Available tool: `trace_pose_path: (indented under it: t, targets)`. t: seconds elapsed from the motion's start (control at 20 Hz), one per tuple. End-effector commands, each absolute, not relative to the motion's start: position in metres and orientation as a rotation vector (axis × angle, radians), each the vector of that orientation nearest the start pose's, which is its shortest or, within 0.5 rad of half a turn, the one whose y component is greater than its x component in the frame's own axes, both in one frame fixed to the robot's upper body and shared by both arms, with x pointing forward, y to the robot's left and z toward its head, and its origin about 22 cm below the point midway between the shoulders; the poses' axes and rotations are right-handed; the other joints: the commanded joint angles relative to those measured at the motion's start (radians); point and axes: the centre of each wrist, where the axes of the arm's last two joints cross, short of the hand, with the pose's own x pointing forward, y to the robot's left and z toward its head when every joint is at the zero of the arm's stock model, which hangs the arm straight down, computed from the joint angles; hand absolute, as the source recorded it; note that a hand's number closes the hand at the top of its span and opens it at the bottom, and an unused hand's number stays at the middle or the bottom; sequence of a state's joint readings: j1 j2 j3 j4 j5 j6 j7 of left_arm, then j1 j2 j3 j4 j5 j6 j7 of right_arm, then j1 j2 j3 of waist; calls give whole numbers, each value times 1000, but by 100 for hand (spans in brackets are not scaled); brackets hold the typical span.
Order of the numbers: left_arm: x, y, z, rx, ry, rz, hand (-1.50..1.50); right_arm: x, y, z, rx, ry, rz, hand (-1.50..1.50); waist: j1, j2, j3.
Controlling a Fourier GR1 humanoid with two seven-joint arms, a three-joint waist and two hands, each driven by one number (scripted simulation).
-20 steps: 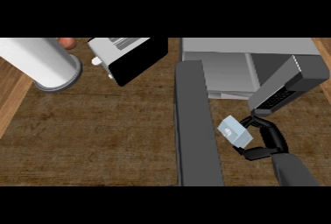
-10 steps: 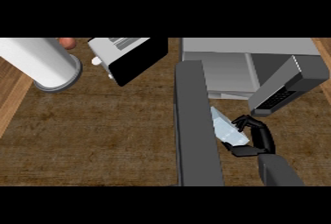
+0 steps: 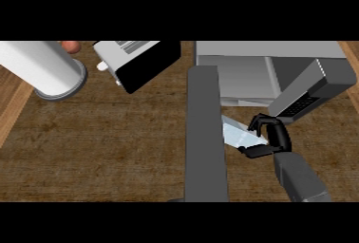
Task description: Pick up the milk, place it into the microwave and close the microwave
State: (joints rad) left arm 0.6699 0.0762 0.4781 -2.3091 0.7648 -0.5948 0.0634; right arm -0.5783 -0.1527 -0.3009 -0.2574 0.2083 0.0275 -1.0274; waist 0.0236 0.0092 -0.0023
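Right robot hand [image 3: 270,137] curled round the milk [image 3: 238,135], fingers over the top and thumb beneath, pinching the pale carton just in front of the microwave [image 3: 238,76]. Carton tilted, held off the tabletop [image 3: 105,152], pressed close against the edge of the open door [image 3: 207,133], which juts straight out from the microwave toward the viewer. Probably held this way to swing the carton round the door and into the cavity just beyond; cavity mouth open and pale, directly behind the carton. Dark control panel [image 3: 308,102] on the microwave's right side, just above the robot hand, so little room there. Judged as the carry step: milk lifted, not yet inside, door not yet shut. Next move likely a forward push into the cavity, keeping clear of the door edge; risk of the carton catching on that edge, given how near it sits. Left robot hand not visible. Well to the left of the microwave, a white cylinder [image 3: 42,69] standing upright and a black-and-white box [image 3: 140,61] beside it, neither part of the job.
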Motion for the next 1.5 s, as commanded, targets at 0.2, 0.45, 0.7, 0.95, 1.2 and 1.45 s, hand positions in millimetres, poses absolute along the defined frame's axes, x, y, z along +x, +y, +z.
trace_pose_path:
  t: [0.2, 0.45, 0.7, 0.95, 1.2, 1.45]
  targets:
    - [47, 346, 117, -226, -1926, 34, -150, 365, -251, -72, -118, -1877, 193, 150, 26, 3, 5]
    - [67, 341, 114, -243, -1915, 24, -150, 387, -273, -41, -156, -1863, 208, 150, 28, 14, 6]
    - [72, 347, 113, -276, -1922, -20, -150, 406, -281, -11, -178, -1846, 236, 150, 57, 23, 7]
    - [81, 349, 114, -283, -1949, -30, -150, 418, -264, 4, -378, -1848, 324, 150, 84, 36, 7]
    - [84, 346, 117, -316, -1956, -31, -150, 423, -282, 19, -519, -1833, 272, 150, 101, 46, 9]
    - [91, 352, 121, -304, -1962, -51, -150, 425, -295, 29, -590, -1808, 270, 150, 118, 58, 9]
